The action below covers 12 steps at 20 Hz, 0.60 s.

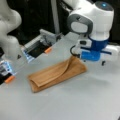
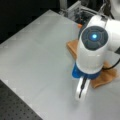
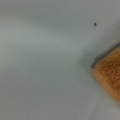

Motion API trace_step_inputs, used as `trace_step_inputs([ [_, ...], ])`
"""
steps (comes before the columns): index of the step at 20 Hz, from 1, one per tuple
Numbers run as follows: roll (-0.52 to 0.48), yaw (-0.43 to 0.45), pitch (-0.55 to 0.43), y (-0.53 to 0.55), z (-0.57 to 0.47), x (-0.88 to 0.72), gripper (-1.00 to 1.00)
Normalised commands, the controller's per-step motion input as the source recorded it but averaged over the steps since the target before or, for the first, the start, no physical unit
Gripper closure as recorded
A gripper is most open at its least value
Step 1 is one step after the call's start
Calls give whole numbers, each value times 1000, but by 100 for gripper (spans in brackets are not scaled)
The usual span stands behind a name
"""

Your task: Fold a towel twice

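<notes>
The orange-brown towel (image 1: 55, 73) lies on the grey table (image 1: 75, 102) as a long strip, folded once. In a front view, its top layer rises at the right end in a curved flap toward my gripper (image 1: 73, 57), which sits under the blue and white hand and is open. In a front view from above, my arm hides most of the towel (image 2: 72, 47) but not the fingers. The wrist view shows only one towel corner (image 3: 110, 72) at the right edge, above bare table, with no fingers in sight.
A second white arm (image 1: 10, 30) stands at a front view's left. Behind the towel sits a metal fixture (image 1: 40, 42) with orange tips (image 1: 48, 50). A black perforated board (image 2: 15, 105) borders the table at a front view's bottom left.
</notes>
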Motion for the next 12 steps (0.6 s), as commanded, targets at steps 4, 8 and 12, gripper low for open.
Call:
trace_step_inputs([
  [4, -85, -5, -50, 17, -129, -18, -100],
  [8, -58, 32, -86, 20, -145, -86, -100],
  [12, -34, 36, -56, -1, -149, -178, -100],
])
